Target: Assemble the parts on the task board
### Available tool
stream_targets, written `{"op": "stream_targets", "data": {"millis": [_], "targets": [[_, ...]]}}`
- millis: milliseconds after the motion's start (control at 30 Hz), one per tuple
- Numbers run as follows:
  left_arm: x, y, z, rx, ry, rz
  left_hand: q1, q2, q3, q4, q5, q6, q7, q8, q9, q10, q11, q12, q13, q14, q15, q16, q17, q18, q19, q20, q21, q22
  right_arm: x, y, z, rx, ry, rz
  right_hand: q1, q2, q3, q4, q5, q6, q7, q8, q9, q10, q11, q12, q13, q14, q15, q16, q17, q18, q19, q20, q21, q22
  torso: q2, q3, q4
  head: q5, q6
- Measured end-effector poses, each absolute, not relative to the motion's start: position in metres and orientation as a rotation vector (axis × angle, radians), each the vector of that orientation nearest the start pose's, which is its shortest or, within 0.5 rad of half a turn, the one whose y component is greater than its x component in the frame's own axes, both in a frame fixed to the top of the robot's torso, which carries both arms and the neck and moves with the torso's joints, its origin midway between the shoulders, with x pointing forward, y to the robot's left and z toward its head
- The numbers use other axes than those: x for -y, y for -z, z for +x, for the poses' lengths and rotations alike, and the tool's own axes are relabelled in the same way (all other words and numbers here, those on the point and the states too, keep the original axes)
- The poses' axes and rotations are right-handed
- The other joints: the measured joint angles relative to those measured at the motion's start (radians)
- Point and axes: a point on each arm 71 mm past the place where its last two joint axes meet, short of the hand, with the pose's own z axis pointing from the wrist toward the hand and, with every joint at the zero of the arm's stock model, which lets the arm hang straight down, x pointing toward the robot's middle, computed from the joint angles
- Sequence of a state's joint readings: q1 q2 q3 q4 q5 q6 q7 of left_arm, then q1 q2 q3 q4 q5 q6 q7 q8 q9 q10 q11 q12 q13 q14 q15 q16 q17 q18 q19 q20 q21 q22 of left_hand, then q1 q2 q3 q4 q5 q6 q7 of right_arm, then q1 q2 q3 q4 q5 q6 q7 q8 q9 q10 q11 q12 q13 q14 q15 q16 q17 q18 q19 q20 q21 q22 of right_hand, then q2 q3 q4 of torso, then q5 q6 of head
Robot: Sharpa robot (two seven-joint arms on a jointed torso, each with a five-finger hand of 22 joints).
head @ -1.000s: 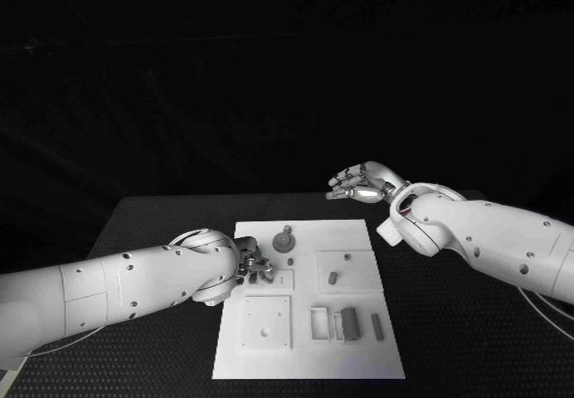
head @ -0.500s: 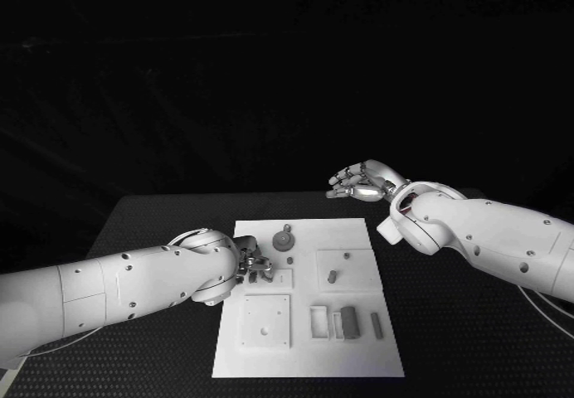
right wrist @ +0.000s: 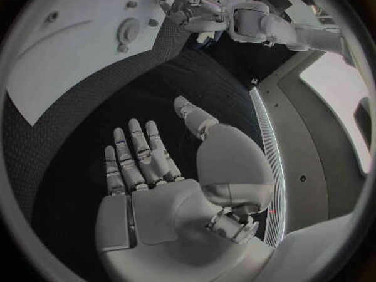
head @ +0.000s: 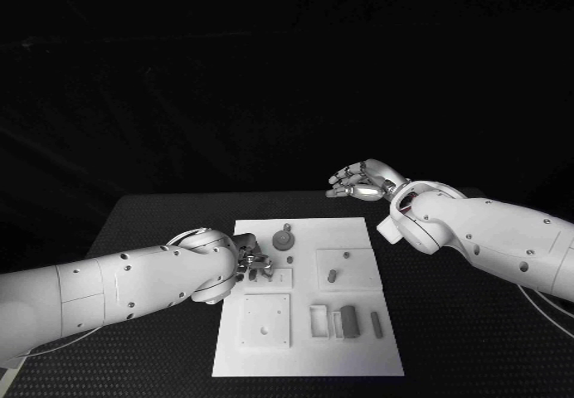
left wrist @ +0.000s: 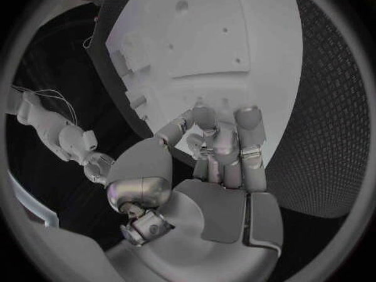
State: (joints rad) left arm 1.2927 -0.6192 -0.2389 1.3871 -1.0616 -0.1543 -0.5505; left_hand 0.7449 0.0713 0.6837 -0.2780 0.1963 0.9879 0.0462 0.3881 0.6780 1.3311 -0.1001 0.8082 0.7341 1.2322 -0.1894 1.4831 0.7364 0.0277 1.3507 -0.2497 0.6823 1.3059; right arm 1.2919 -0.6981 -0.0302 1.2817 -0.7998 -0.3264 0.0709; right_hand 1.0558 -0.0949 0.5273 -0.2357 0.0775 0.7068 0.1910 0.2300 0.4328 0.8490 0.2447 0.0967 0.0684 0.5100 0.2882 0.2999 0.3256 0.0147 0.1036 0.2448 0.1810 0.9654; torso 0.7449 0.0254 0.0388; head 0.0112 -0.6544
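Head view: little differs from a second ago; the left hand [head: 251, 264] remains at the white task board's [head: 359, 352] left edge on the black dimpled surface [head: 466, 332], the right hand [head: 362, 183] raised beyond the far edge. A grey gear-shaped part [head: 284, 241] lies flat.

Left wrist view: the left hand [left wrist: 223, 150] holds silver fingertips [left wrist: 249, 118] together above the board; whether it pinches anything, I cannot tell.

Right wrist view: the right hand [right wrist: 149, 163] is spread, holding nothing.

Two bulky white arms with smooth rounded shells, small dark screw holes dotted along them, left hand [head: 251, 265] and right hand [head: 362, 183] silver metal with segmented fingers, glossy domed thumb base, thin pale cables trailing beneath each forearm
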Motion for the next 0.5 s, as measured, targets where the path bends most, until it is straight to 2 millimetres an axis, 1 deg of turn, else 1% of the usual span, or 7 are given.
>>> {"op": "stream_targets", "data": {"millis": [333,500], "targets": [[-0.1588,0.2443,0.4958,-2.17,0.344,-0.219,0.001,-0.001,0.0,0.0,-0.003,0.0,0.0,0.0,0.001,0.0,0.0,0.0,0.0,0.004,-0.004,0.0,-0.001,0.001,0.0,0.0,0.0,0.0,0.1998,0.1479,0.5472,-1.614,-0.987,0.401,0.0,0.0,0.0,0.0,0.0,0.0,0.0,0.0,0.0,0.0,0.0,0.0,0.0,-0.002,0.002,0.0,0.0,0.0,0.0,0.0,0.0,0.0,0.0,0.0002,0.0002,0.0,0.0],[-0.1597,0.2469,0.4949,-2.176,0.342,-0.22,0.001,-0.001,-0.001,-0.001,-0.004,0.0,0.0,-0.002,0.001,0.0,0.0,0.0,0.0,0.004,-0.004,0.0,-0.001,0.002,0.004,0.004,0.0,0.0,0.1986,0.1479,0.5472,-1.614,-0.989,0.399,0.0,0.0,0.0,0.0,0.0,0.0,0.0,0.0,-0.001,0.0,0.0,0.0,0.0,-0.002,0.002,0.0,0.0,0.0,0.0,0.0,0.0,0.001,0.0,0.0001,-0.0007,-0.001,-0.002]]}}
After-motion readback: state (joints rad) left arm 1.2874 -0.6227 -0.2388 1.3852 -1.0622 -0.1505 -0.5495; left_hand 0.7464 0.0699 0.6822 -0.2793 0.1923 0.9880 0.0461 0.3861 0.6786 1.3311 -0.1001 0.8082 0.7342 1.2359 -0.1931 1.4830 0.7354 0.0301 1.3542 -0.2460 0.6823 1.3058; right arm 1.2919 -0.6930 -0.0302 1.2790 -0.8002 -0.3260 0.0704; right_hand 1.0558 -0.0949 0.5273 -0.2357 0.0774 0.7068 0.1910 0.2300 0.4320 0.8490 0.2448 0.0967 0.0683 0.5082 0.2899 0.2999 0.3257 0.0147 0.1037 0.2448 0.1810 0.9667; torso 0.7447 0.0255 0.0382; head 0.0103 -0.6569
